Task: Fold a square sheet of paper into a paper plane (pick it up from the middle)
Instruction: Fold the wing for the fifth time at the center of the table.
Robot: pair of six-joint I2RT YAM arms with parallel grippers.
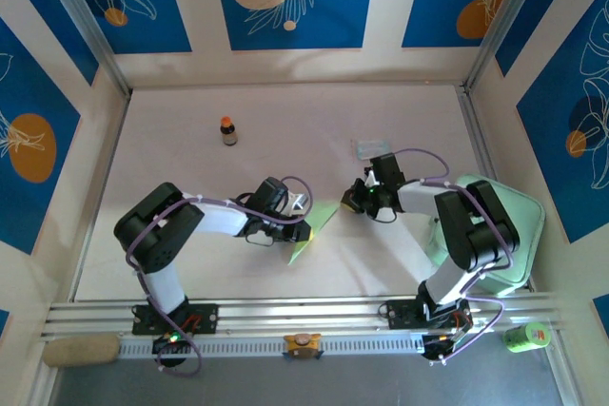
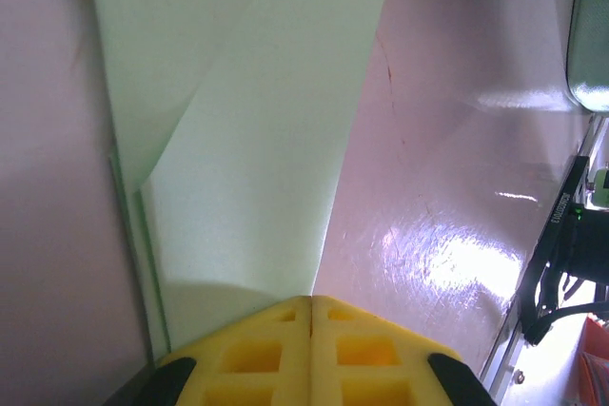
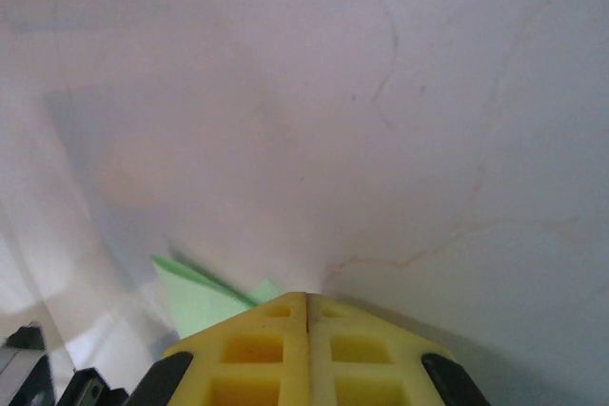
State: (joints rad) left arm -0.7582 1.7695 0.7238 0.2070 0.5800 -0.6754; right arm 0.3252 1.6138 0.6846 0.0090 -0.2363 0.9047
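Green folded paper (image 1: 319,225) lies on counter (image 1: 285,121). Both pressed together: left pincer (image 2: 311,301) over it, right pincer (image 3: 306,298) beside its corner.

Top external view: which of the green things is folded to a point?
The pale green paper at mid-table, a flat, narrow, pointed shape. The mint green tray at the right edge is bigger, rounded and not folded.

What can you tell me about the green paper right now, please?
The paper is thin, plain, pale green and already folded: in the left wrist view one flap overlaps another along a slanted crease. From above it is a narrow pointed shape lying on the table between the shut left gripper, which meets one edge, and the shut right gripper, beside which a corner shows.
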